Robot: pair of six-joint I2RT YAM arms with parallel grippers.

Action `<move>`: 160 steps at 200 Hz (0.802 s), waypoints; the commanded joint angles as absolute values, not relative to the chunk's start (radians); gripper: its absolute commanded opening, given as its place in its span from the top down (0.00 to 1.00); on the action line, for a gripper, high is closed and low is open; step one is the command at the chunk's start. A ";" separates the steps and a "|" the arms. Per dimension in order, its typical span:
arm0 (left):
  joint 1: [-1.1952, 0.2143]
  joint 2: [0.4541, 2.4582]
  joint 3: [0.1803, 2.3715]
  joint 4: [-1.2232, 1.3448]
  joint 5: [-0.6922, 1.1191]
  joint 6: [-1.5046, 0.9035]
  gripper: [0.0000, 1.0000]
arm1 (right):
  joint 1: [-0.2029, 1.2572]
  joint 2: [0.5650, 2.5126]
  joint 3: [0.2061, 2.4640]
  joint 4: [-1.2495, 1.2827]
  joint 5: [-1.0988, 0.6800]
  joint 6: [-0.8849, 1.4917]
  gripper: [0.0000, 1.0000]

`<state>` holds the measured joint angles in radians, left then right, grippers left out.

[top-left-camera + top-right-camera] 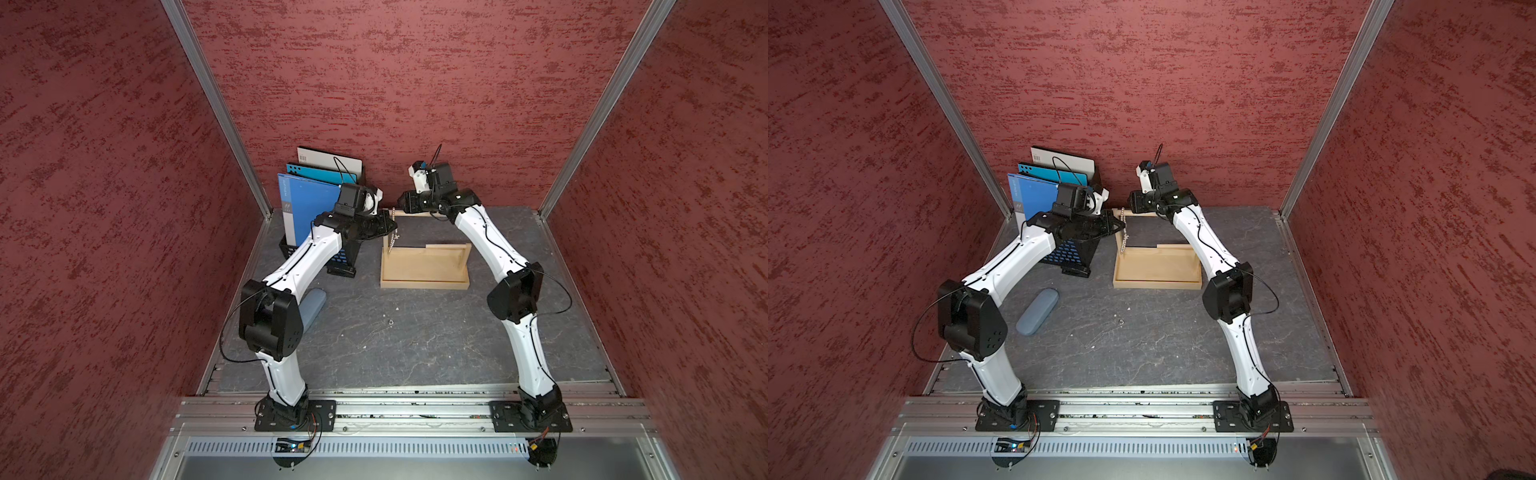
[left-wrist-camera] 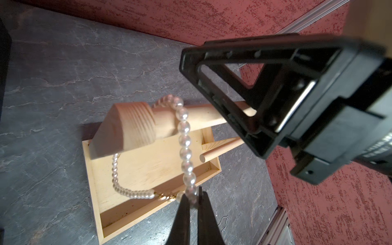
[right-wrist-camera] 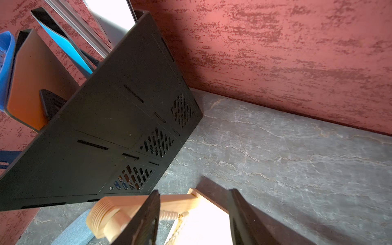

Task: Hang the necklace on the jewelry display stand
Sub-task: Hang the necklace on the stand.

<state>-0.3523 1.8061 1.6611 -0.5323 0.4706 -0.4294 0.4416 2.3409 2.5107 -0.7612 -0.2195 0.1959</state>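
Mottled red walls (image 1: 415, 83) (aluminium-framed corners), grey slate floor (image 1: 415, 353)

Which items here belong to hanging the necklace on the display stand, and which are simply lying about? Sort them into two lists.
Job in hand: white pearl bead necklace; pale wooden jewelry display stand; left gripper, pinching the strand; right gripper, jaws apart.

Lying about: black mesh file rack; blue folders in it; blue-grey oval case.

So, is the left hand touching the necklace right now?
Touching. The left wrist view shows the left hand pinched shut on a bead of the necklace, which is draped over the jewelry display stand.
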 commanded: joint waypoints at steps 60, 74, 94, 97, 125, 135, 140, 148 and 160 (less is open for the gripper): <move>-0.334 1.807 1.672 -0.534 0.481 -0.408 0.83 | 0.438 2.293 2.525 -0.926 -0.133 0.081 0.43; -0.334 1.806 1.674 -0.536 0.480 -0.408 0.79 | 0.437 2.287 2.526 -0.950 -0.119 0.062 0.41; -0.333 1.805 1.674 -0.535 0.482 -0.408 0.74 | 0.437 2.279 2.524 -0.962 -0.122 0.053 0.40; -0.333 1.805 1.674 -0.534 0.481 -0.408 0.73 | 0.437 2.277 2.525 -0.960 -0.125 0.053 0.40; -0.334 1.801 1.673 -0.532 0.483 -0.416 0.69 | 0.438 2.264 2.525 -0.928 -0.177 0.061 0.38; -0.334 1.796 1.672 -0.533 0.482 -0.418 0.69 | 0.437 2.259 2.526 -0.909 -0.190 0.067 0.38; -0.334 1.793 1.671 -0.533 0.483 -0.418 0.69 | 0.437 2.258 2.529 -0.902 -0.193 0.070 0.38; -0.334 1.786 1.668 -0.533 0.482 -0.418 0.68 | 0.436 2.255 2.531 -0.894 -0.195 0.075 0.37; -0.333 1.775 1.663 -0.533 0.478 -0.417 0.68 | 0.437 2.253 2.537 -0.886 -0.196 0.085 0.37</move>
<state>-0.3389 1.8061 1.6550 -0.5316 0.4709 -0.4221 0.4416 2.3074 2.5107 -0.8928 -0.1734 0.0780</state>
